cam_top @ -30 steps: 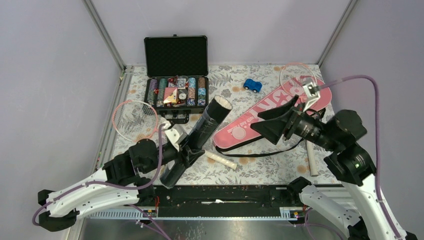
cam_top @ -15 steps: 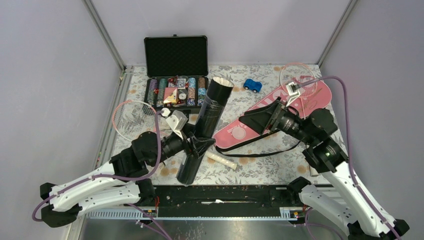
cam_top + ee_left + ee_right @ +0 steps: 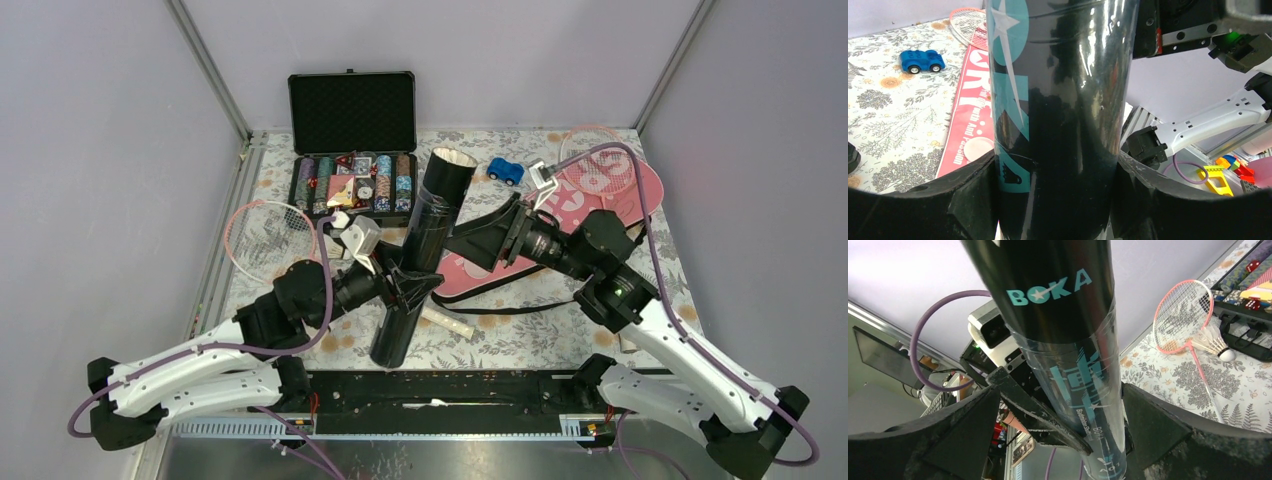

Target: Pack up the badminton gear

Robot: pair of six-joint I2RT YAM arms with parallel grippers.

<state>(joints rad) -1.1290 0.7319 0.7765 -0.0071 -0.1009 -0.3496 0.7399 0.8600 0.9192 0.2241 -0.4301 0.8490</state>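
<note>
My left gripper is shut on the black tube with teal print, holding it tilted above the table with its open end toward the back. In the left wrist view the tube fills the gap between the jaws of that gripper. My right gripper is open and is just short of the tube higher up, not yet around it. The pink racket cover lies at the right under a racket head. A second pink racket lies at the left, with a shuttlecock beside it.
An open black case of poker chips stands at the back. A small blue toy car sits next to the cover's far end. A white racket handle lies under the tube near the front edge. Grey walls enclose the table.
The left arm has swung the tube rightward and more upright. The right gripper, open throughout, has moved left from over the pink cover until its fingertips are just short of the tube.
</note>
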